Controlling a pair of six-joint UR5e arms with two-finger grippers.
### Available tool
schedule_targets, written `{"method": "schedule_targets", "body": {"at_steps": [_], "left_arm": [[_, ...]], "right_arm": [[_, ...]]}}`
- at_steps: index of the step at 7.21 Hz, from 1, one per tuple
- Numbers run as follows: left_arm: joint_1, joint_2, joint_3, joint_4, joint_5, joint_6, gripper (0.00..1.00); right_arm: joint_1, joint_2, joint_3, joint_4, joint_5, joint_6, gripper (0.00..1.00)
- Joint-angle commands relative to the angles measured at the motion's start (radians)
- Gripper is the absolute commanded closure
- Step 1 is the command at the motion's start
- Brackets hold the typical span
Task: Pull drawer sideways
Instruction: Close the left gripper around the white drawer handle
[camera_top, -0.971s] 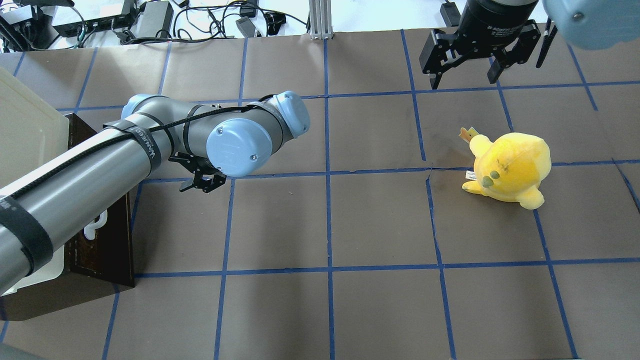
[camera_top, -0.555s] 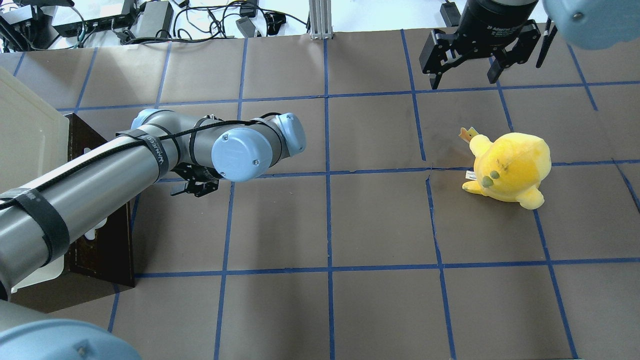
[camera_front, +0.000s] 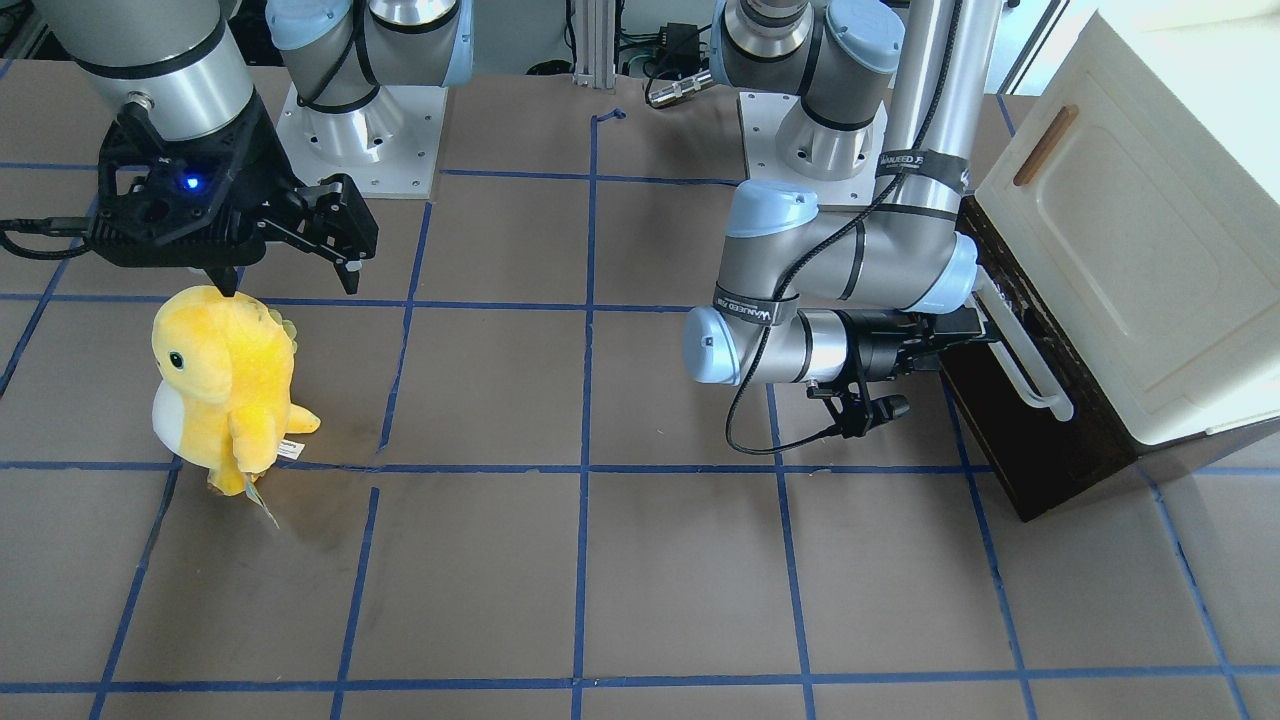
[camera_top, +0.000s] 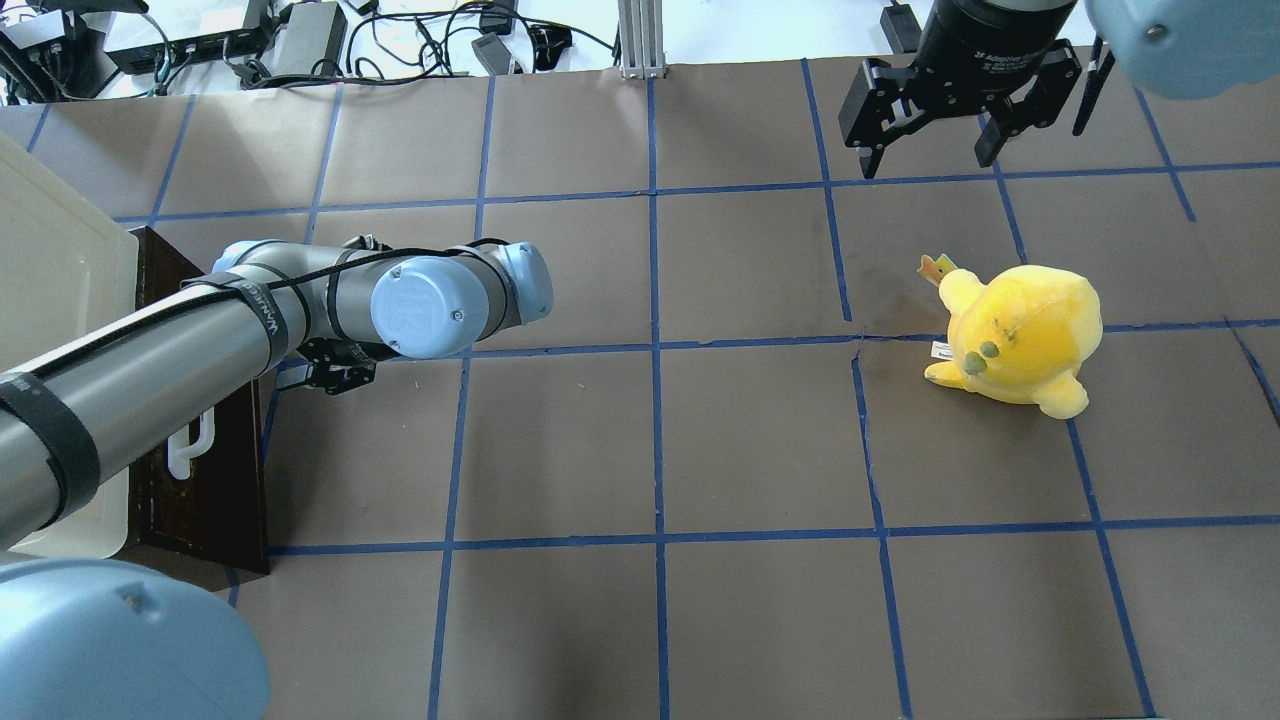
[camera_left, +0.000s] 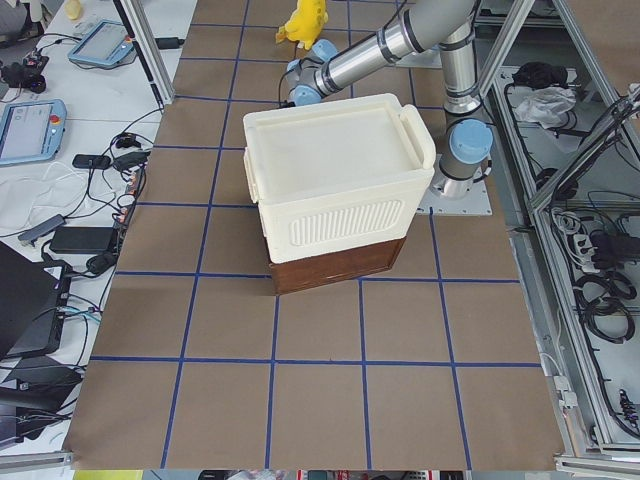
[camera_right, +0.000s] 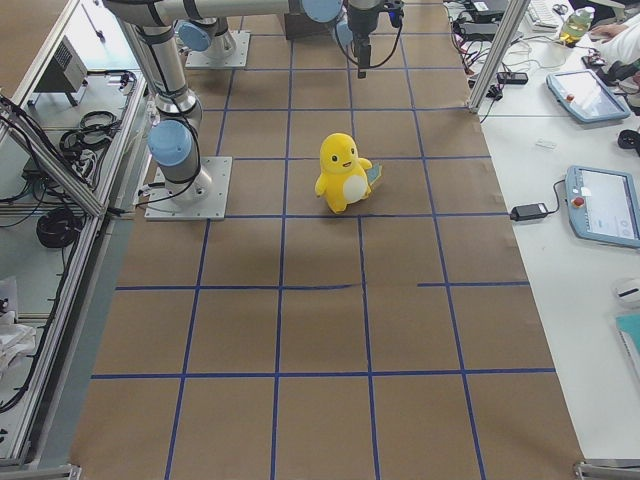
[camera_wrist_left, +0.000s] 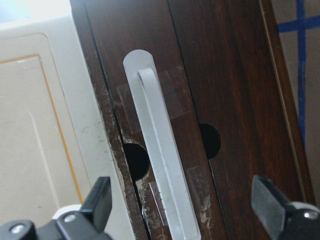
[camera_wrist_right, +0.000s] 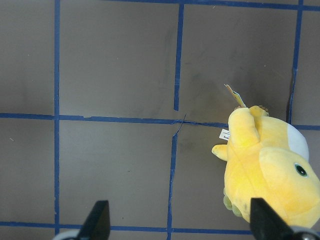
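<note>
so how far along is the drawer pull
Done: the left gripper is lined up on the white handle of the drawer, open, with a finger on each side. In hand: nothing is gripped yet, and the fingers stand apart from the bar. Left: close on the handle and pull sideways. No pale inner sides show, so the drawer looks shut.

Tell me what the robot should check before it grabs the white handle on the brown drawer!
1. Left hand open: ok, fingers spread wide.
2. White handle lined up between them: ok, centred in the wrist view.
3. Fingers reaching around the handle: cannot tell, depth is unclear.
4. Drawer gripped: not ok, nothing held yet.
5. Yellow plush toy away from the drawer: ok, far across the table.
6. Right hand out of the way: ok, open, near the toy.
</note>
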Motion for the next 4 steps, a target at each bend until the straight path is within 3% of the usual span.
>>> {"method": "schedule_targets", "body": {"at_steps": [1,4], "left_arm": [[0.059,-0.015,-0.052,-0.014,0.133,-0.054,0.0],[0.058,-0.027,-0.052,-0.016,0.158,-0.054,0.02]], "right_arm": [[0.0,0.0,0.0,0.0,0.0,0.0,0.0],[0.0,0.0,0.0,0.0,0.0,0.0,0.0]]}}
